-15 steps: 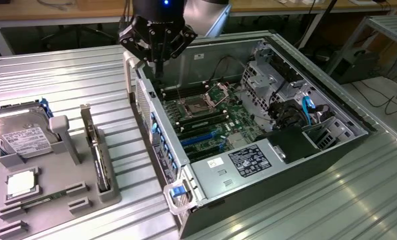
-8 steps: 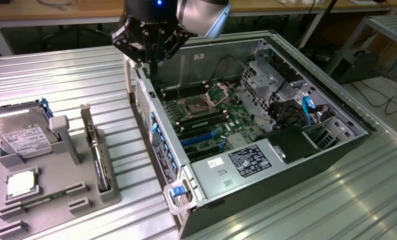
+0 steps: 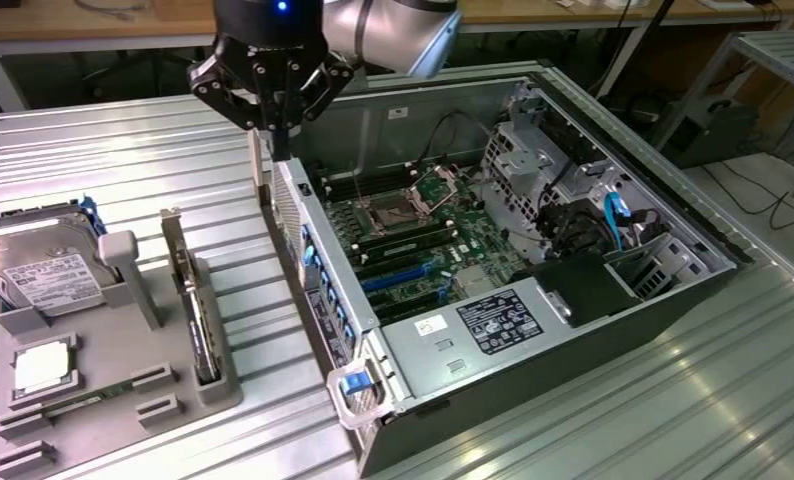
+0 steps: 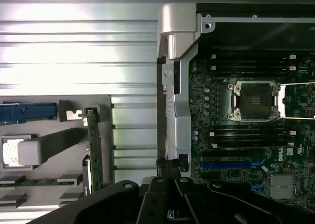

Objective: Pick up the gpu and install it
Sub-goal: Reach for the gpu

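1. My gripper (image 3: pixel 280 146) hangs with its fingers pressed together, holding nothing, above the rear edge of the open computer case (image 3: pixel 531 410).
2. The gpu (image 3: pixel 200 325) stands on edge in the grey holder (image 3: pixel 104 340), well apart from me, near the hard drive (image 3: pixel 37 270).
3. The hard drive's label and the power supply label (image 3: pixel 500 318) carry print too small to read.

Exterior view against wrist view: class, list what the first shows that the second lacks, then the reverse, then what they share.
Exterior view: a silver power supply box with a black label, and blue cables. Wrist view: the computer case wall's silver corner piece. Shared: the gpu, a thin green card with a silver bracket, standing on edge in the grey tray; the square silver processor socket; the black gripper, shut.
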You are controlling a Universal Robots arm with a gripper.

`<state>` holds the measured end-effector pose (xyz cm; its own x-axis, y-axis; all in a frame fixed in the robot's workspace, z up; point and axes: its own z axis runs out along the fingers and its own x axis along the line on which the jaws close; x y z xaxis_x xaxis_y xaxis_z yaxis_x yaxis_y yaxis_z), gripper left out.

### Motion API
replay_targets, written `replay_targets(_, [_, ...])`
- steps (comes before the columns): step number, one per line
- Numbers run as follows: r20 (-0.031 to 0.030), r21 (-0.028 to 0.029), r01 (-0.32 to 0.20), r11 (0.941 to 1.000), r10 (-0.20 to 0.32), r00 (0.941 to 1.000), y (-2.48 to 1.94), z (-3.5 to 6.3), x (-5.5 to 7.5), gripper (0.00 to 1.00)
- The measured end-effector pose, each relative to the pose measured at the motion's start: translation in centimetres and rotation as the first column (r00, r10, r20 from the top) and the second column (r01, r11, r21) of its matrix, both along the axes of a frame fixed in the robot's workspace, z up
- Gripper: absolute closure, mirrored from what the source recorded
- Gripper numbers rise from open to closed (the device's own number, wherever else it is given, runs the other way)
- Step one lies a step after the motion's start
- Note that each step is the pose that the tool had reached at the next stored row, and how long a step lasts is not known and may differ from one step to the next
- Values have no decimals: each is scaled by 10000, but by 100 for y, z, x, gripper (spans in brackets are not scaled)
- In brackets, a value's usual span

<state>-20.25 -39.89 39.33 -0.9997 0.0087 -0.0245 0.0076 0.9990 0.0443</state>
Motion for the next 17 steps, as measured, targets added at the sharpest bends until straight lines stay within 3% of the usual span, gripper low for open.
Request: replay_targets(17, [1, 1, -179, 9998, 179, 9998, 0, 0, -475, 89])
